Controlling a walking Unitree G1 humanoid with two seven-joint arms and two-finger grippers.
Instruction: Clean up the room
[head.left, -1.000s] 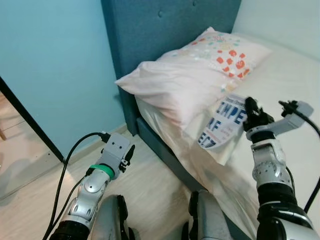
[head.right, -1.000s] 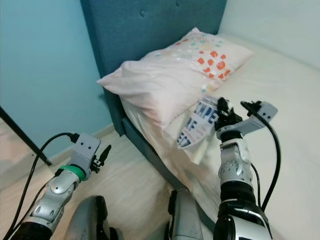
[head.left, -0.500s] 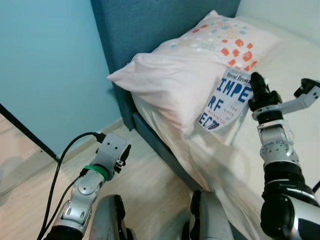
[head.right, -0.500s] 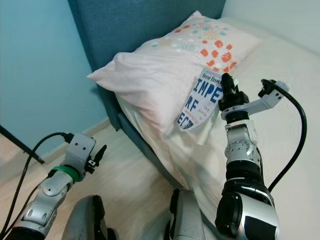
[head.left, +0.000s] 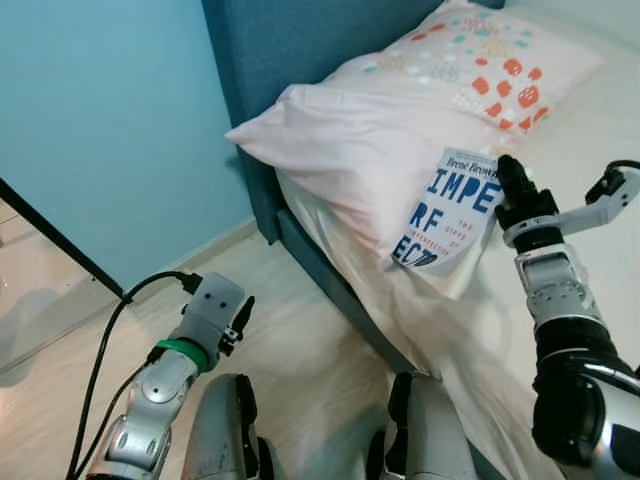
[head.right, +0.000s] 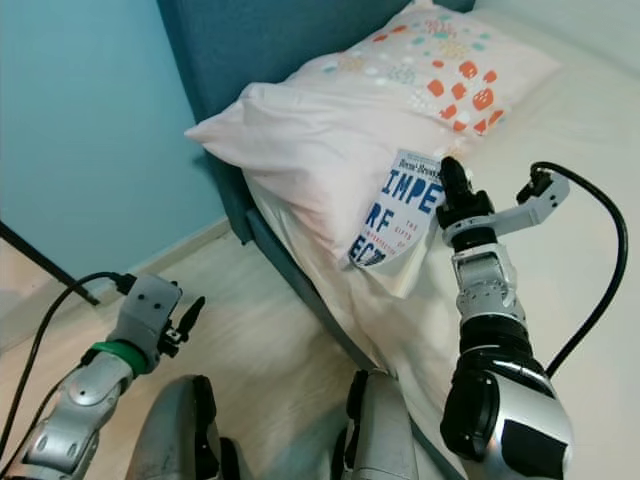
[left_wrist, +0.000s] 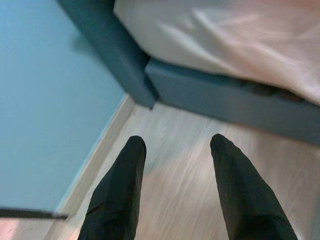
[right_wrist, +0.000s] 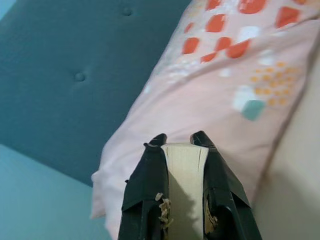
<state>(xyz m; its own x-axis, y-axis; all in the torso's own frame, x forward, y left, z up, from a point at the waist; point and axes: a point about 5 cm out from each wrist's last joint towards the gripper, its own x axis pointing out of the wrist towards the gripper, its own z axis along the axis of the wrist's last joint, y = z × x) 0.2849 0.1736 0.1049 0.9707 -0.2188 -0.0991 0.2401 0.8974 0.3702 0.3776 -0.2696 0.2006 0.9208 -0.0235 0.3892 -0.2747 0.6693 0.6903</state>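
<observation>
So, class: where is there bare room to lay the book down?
The right gripper is shut on the book. Free: bare bed sheet beside the pillow, and wooden floor between bed frame and blue wall. Crowded: the head end, under the pillow.

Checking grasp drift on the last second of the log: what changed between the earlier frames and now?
The right gripper, still shut on the white paperback book with blue lettering, carried it from over the sheet at the mattress edge up against the patterned pale pink pillow. The head camera shifted too. The left gripper stays open and idle over the wood floor; the pillow did not move.
</observation>
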